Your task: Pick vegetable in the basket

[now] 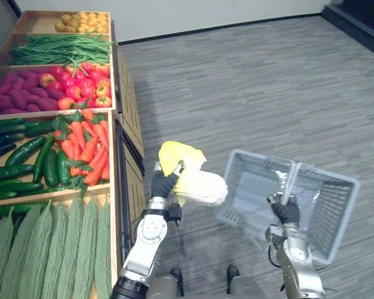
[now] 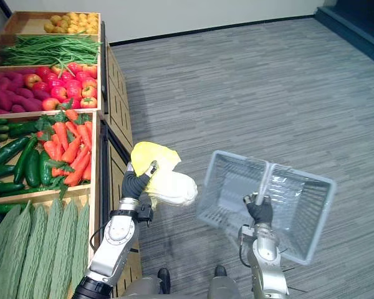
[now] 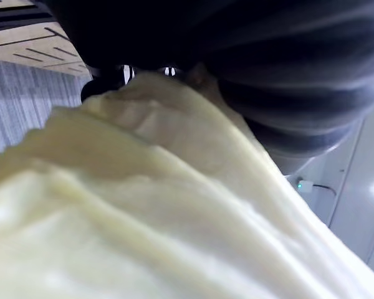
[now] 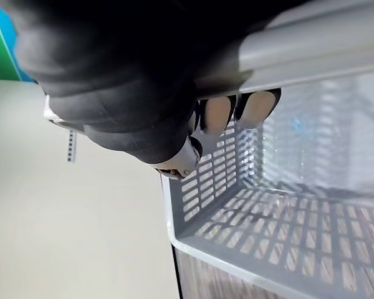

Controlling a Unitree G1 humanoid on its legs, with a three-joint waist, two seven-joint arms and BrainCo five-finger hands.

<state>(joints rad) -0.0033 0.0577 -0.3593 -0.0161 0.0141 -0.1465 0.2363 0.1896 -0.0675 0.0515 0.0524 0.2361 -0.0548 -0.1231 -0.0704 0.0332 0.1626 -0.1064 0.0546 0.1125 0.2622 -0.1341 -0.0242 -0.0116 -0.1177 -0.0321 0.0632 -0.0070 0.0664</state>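
A pale yellow-white cabbage hangs in the air in front of the vegetable stand, with my left hand shut on it from its left side. Its ribbed leaves lie right against the left wrist camera. To its right hangs a grey plastic mesh basket, tilted, its open side toward the cabbage. My right hand is shut on the basket's handle; in the right wrist view the fingers curl round the grey handle bar above the basket's slotted wall.
A wooden stand along the left holds bins of carrots, cucumbers, ridged green gourds, tomatoes and apples, green beans and potatoes. Grey carpet spreads to the right.
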